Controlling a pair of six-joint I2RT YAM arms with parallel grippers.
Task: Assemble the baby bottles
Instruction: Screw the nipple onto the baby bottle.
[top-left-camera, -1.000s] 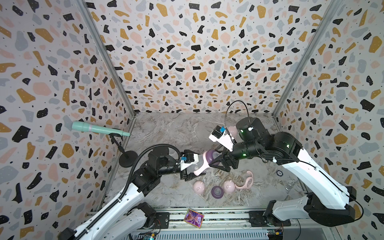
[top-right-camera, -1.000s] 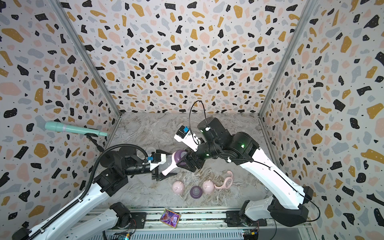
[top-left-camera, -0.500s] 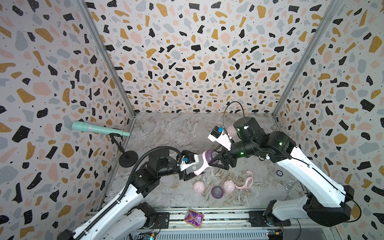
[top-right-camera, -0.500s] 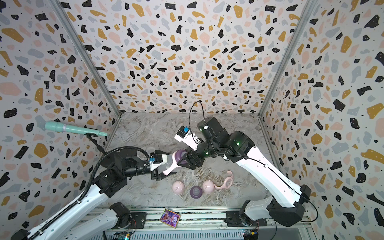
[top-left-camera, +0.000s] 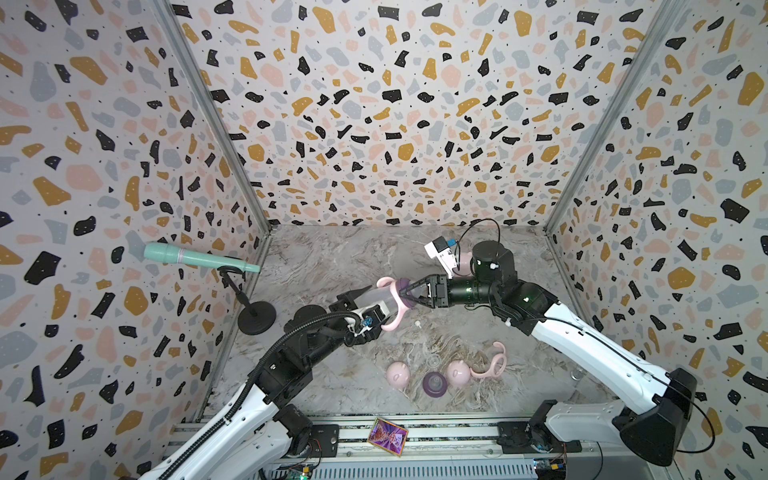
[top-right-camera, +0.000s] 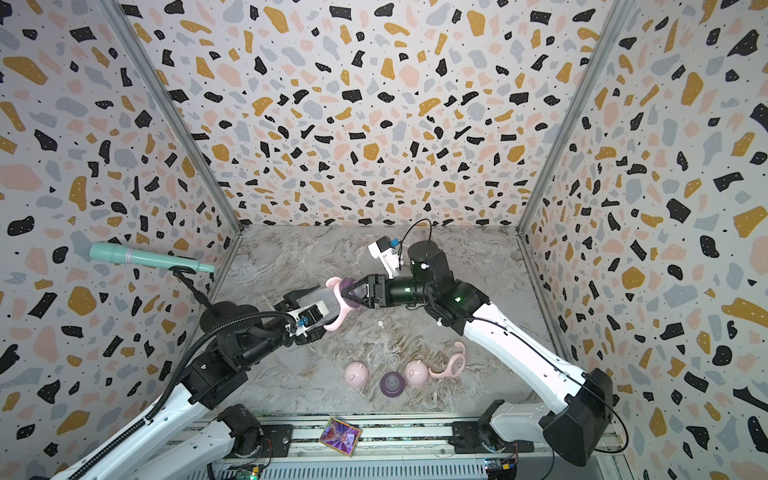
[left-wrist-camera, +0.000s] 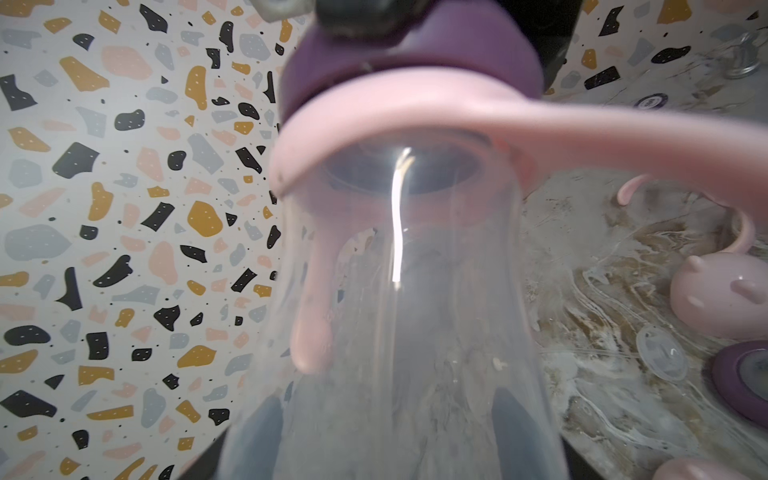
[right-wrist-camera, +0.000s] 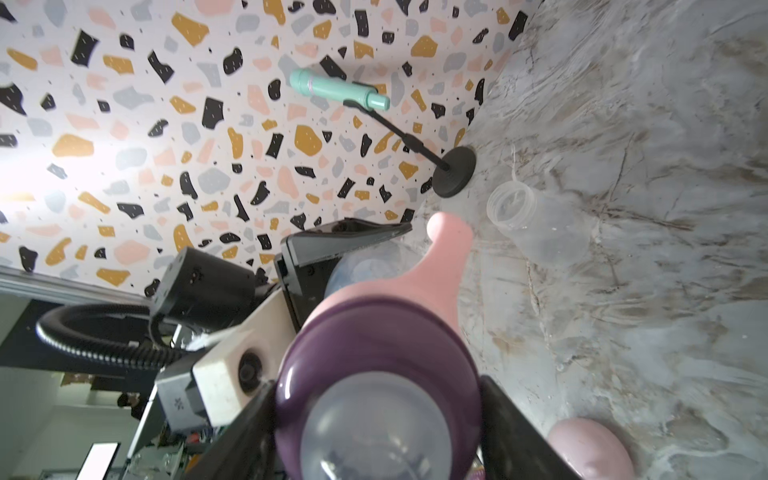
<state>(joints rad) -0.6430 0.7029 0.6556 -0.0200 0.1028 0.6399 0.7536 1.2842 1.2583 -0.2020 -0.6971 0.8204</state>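
Observation:
A baby bottle hangs above the table between both arms, seen in both top views. My left gripper is shut on its clear body, its fingers showing through the plastic. A pink two-handled collar sits on the neck. My right gripper is shut on the purple teat ring at the bottle's top. A second clear bottle stands uncapped on the table.
Two pink dome caps, a purple ring, a clear teat and a pink collar lie near the front. A teal microphone on a black stand is at the left wall.
The held bottle and both grippers have shifted slightly left and toward the back wall. The left grip stays as it was; the right has closed a little.

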